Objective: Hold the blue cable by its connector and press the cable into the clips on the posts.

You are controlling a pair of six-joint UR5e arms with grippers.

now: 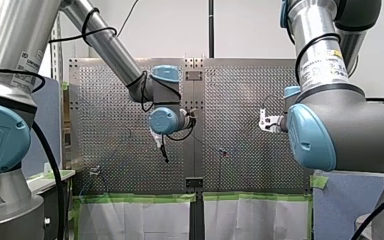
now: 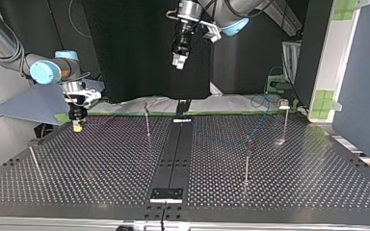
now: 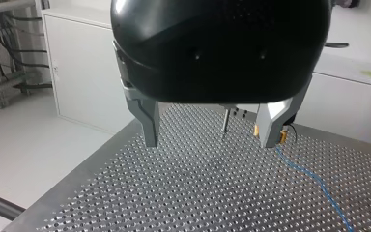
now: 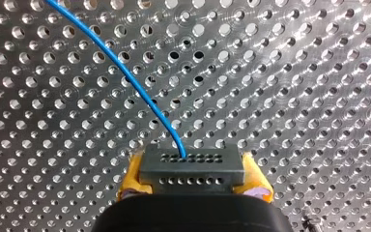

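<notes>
In the right wrist view my right gripper is shut with its yellow pads on a dark grey connector. The blue cable leaves the connector's top and curves away over the perforated table. In the top view this gripper hangs just above the table's far left corner. My left gripper is open with nothing between its metal fingers, high above the table. Ahead of it the blue cable lies on the plate. Thin posts stand upright, and the faint cable runs between them.
Another thin post leans near the top view's left edge. A black rail runs down the table's middle. Spare blue cable loops hang beyond the far edge. A single post stands ahead of my left gripper.
</notes>
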